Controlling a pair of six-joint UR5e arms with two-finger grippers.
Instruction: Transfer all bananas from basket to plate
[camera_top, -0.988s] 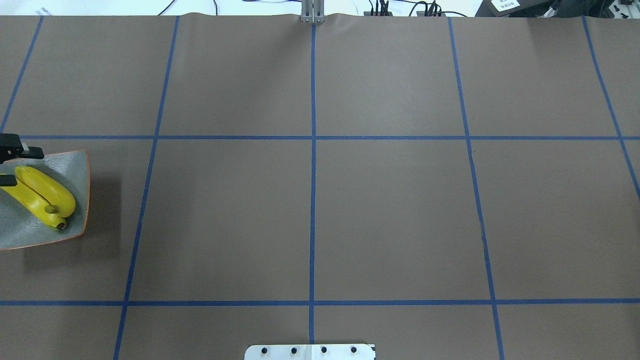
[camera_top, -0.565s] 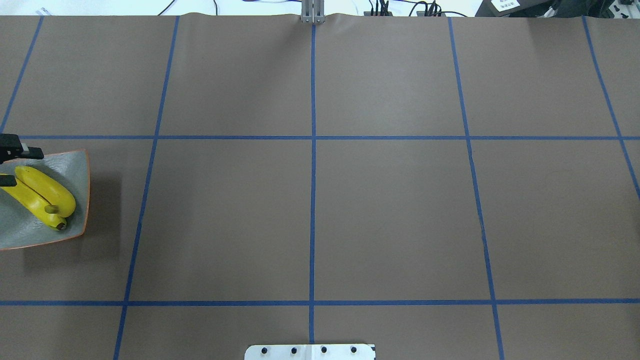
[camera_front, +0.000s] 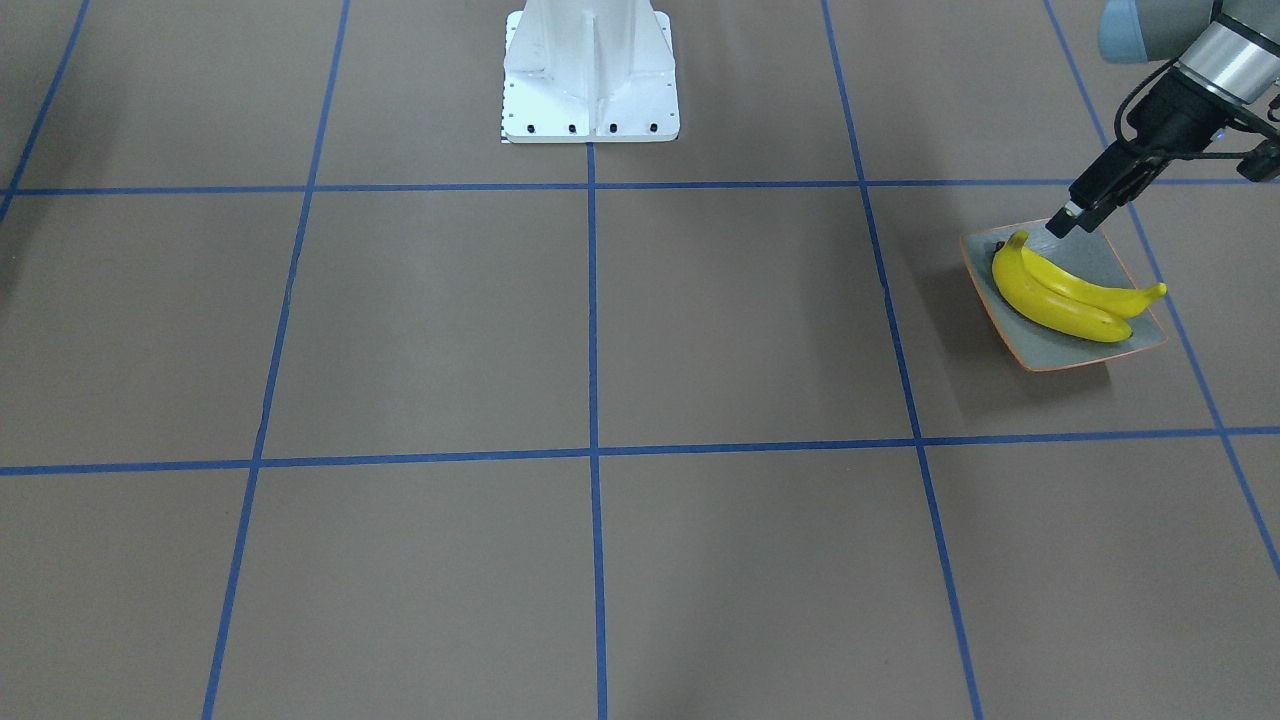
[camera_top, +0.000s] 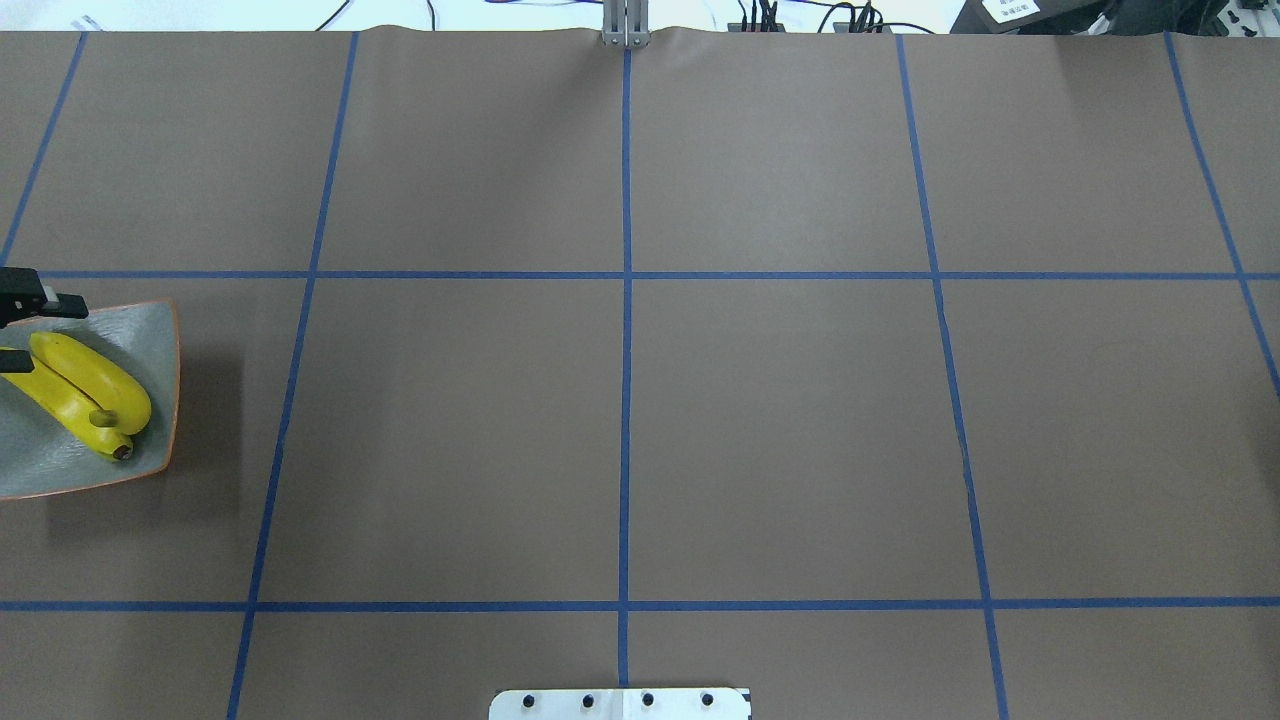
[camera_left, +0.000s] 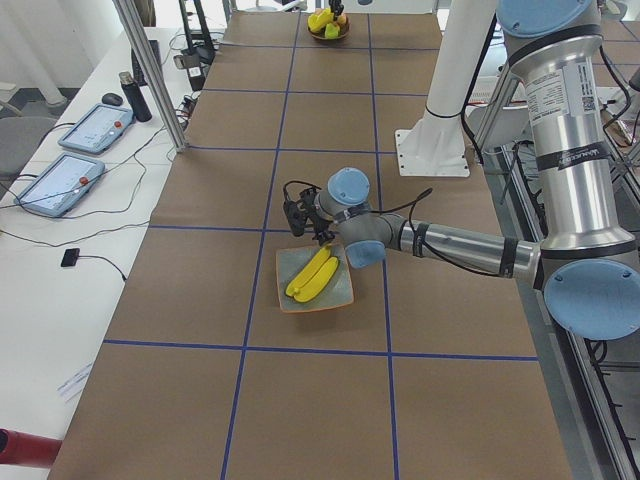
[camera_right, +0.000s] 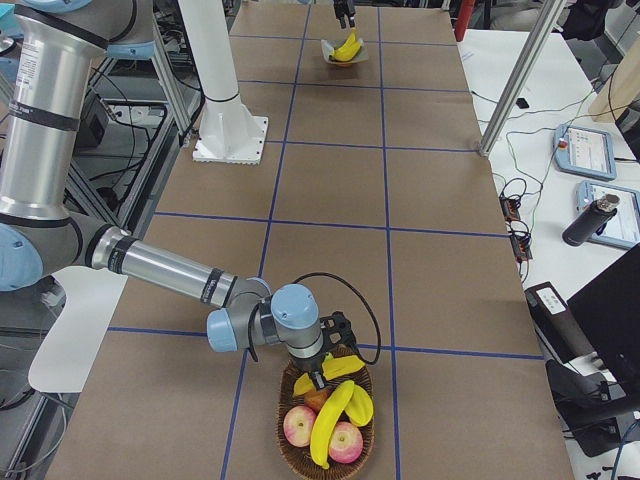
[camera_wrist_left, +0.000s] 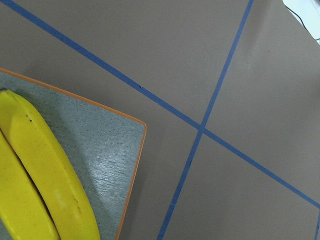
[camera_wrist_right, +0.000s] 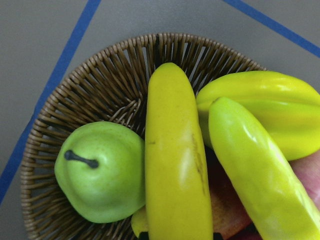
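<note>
Two yellow bananas (camera_front: 1060, 300) lie side by side on the grey-green plate (camera_front: 1100, 250) with the orange rim, at the table's left end. My left gripper (camera_top: 35, 330) hangs open high over the plate's (camera_top: 140, 330) corner, with the bananas off to one side. In the wicker basket (camera_wrist_right: 100, 75) at the other end, a long banana (camera_wrist_right: 175, 165) fills the right wrist view, with more yellow fruit (camera_wrist_right: 260, 170) beside it. My right gripper (camera_right: 320, 378) reaches down into the basket (camera_right: 300, 455); I cannot tell whether it is open or shut.
A green pear (camera_wrist_right: 100, 170) and red apples (camera_right: 297, 427) share the basket. The robot's white base (camera_front: 590, 75) stands at the table's middle edge. Blue tape lines grid the brown table (camera_top: 630, 400). Tablets and cables (camera_left: 60, 180) lie on the side desk.
</note>
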